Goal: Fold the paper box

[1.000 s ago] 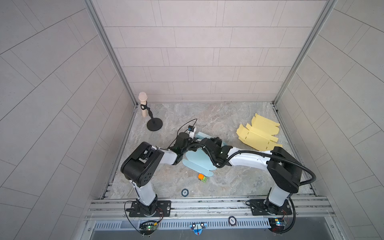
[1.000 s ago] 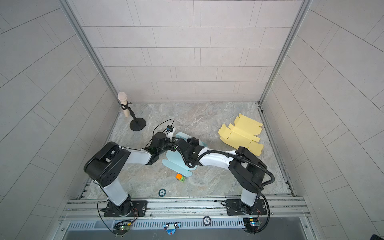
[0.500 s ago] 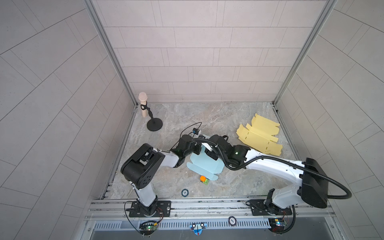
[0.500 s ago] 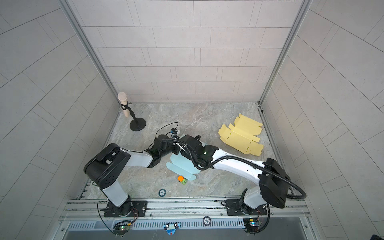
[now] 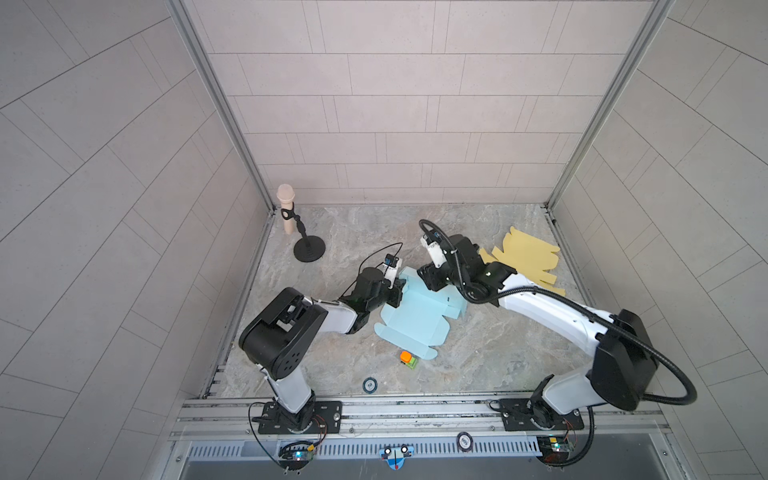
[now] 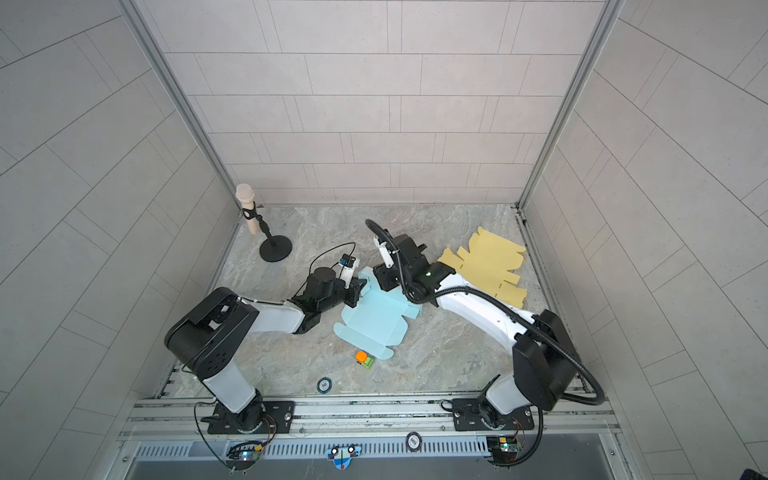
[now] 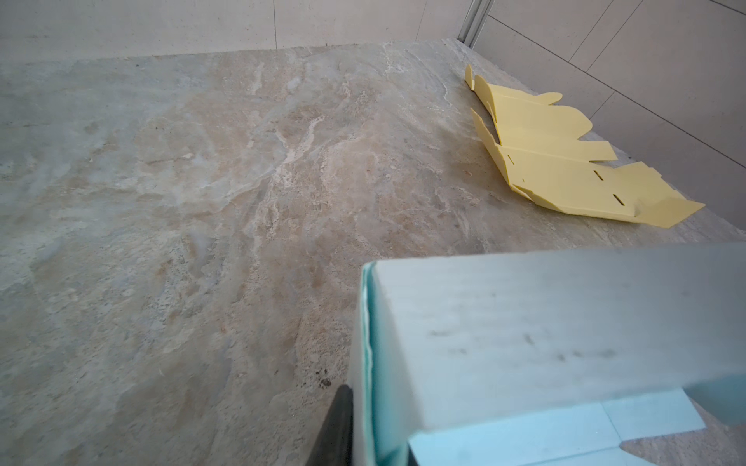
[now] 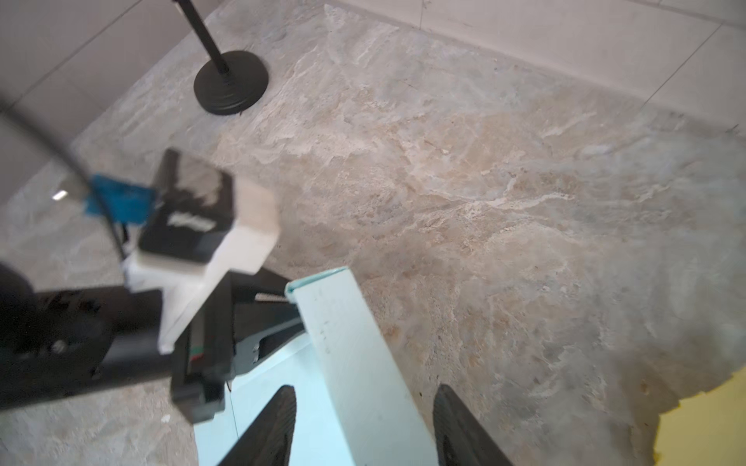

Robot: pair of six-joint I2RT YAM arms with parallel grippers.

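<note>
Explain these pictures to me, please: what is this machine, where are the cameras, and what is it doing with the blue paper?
These are two robot arms, a left arm and a right arm, bolted at the edge of a marble table. Two pictures come from two cameras high above, side by side. The other two come from a small camera on each arm's wrist, looking along its fingers.

On the table lie a blue paper box, mostly flat with one flap raised, a flat yellow cut-out sheet, a microphone stand, a small orange and green toy and a round token.

The left fingers are shut on the end of the raised flap. The right fingers stand open, one on each side of that flap, gripping nothing.
</note>
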